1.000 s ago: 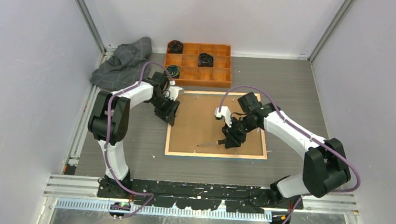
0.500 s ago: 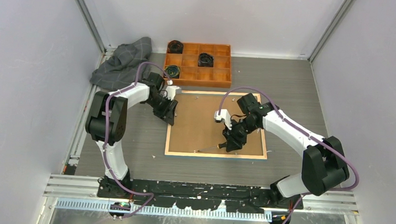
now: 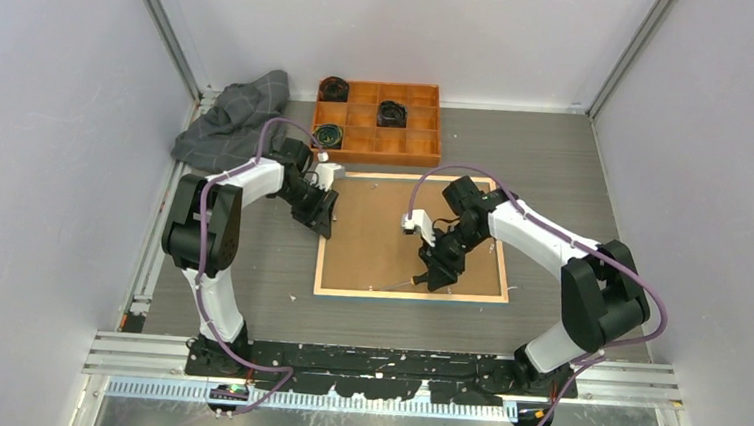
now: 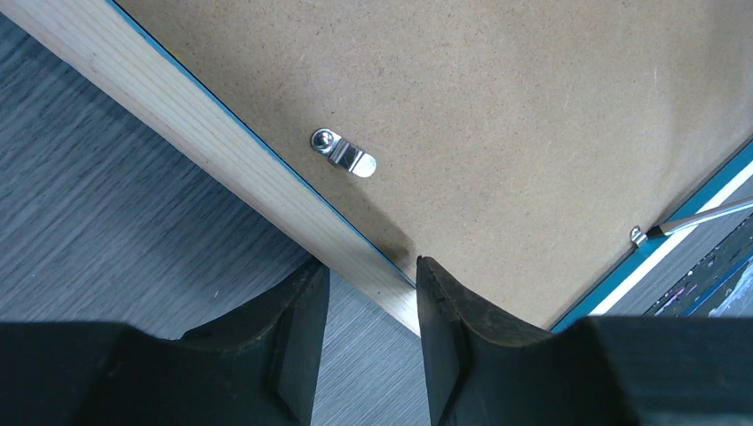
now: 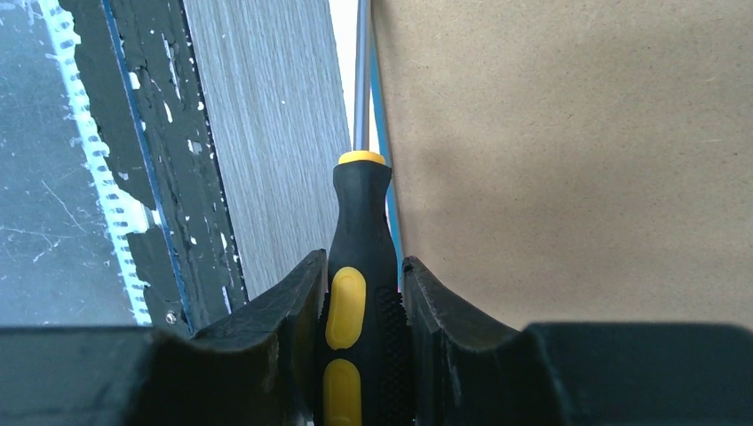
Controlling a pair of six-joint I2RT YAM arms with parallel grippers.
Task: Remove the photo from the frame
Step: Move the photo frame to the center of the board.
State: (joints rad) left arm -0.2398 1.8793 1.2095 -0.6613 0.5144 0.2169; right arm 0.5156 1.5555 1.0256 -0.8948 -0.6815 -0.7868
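frame (image 4: 178, 102) lies face down at table centre, brown backing board (image 3: 382, 233) up. the photo is under that board, not visible from any view.

left gripper (image 4: 368, 275) is at the frame's 9 o'clock, jaws narrow, astride the pale wood rim and apparently pinching it. right gripper (image 5: 362, 262) is over the board's 5 o'clock, clamped on a screwdriver (image 5: 360, 311). its shaft runs toward 7 o'clock, tip at a small metal tab (image 4: 637, 234) on the near edge.

materials:
- rim: raw light wood, straight grain, thin blue line on its inner edge
- board: matte fibreboard, flat and stiff
- turn clip (image 4: 344, 154) near the left rim: shiny metal on one rivet
- screwdriver handle: black, knurled, with yellow inserts

handling, my read:
- frame is light and rigid and will probably skate on the smooth table, so the rim pinch is the right anchor
- clips need turning off the board before anything lifts
- photo is thin paper: floppy, easy to crease or tear. i'd take it by a corner or edge, shallow pinch, once the board is off, and keep the tip away from it
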